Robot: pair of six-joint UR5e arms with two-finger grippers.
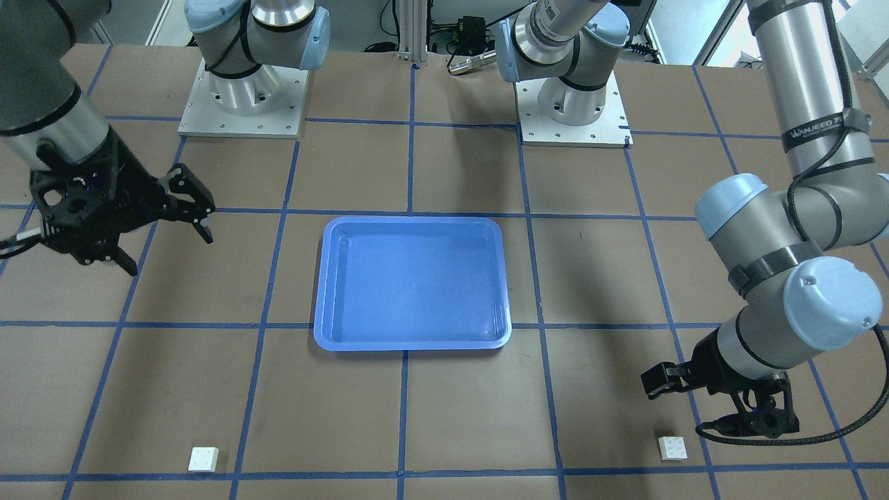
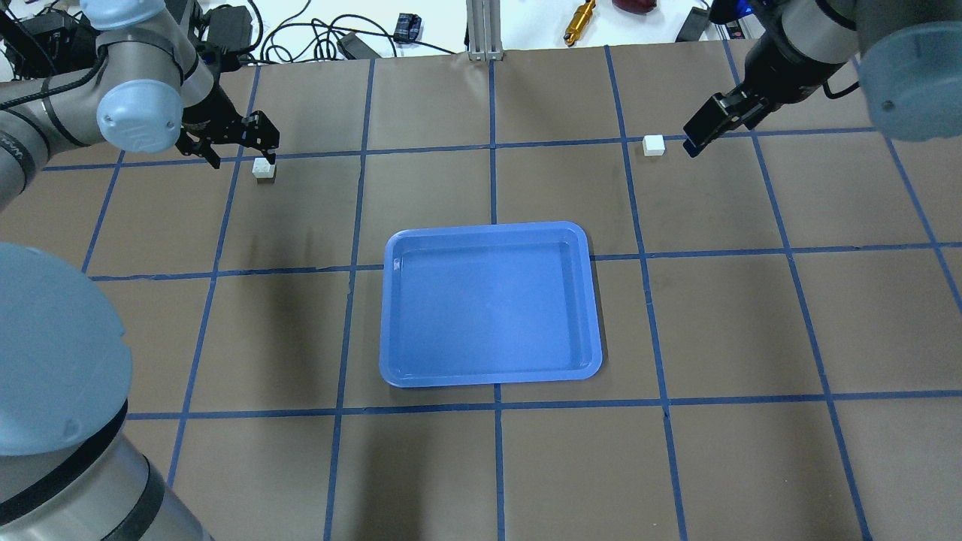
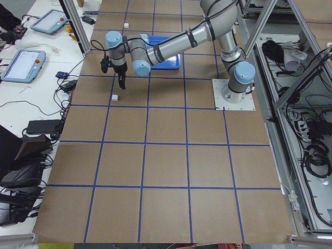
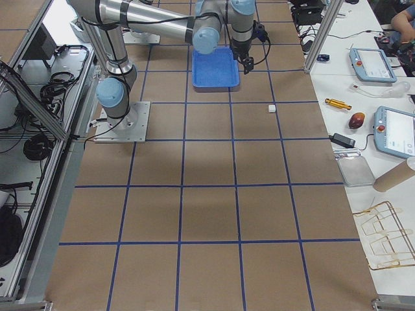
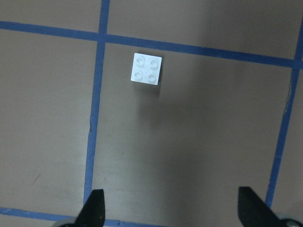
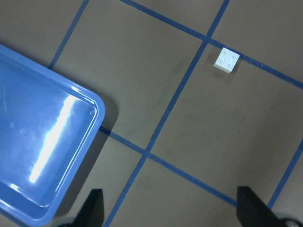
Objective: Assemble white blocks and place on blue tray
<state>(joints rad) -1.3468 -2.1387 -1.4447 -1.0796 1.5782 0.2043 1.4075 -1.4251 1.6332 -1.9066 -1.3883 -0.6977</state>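
Note:
Two white blocks lie on the brown table, far apart. One (image 2: 264, 170) sits just under my left gripper (image 2: 255, 146); the left wrist view shows it (image 5: 147, 68) studs up, ahead of the open, empty gripper (image 5: 173, 210). The other block (image 2: 654, 145) lies well below my right gripper (image 2: 699, 135); the right wrist view shows it (image 6: 226, 60) ahead of the open, empty gripper (image 6: 171, 210). The blue tray (image 2: 391, 315) lies empty at mid-table. In the front-facing view the blocks (image 1: 672, 448) (image 1: 203, 458) lie near the front edge.
Blue tape lines grid the table. Cables, a brass tool (image 2: 580, 16) and small devices lie beyond the table's far edge. The arm bases (image 1: 243, 97) (image 1: 573, 104) stand on the robot's side. The tray's corner (image 6: 92, 101) shows in the right wrist view.

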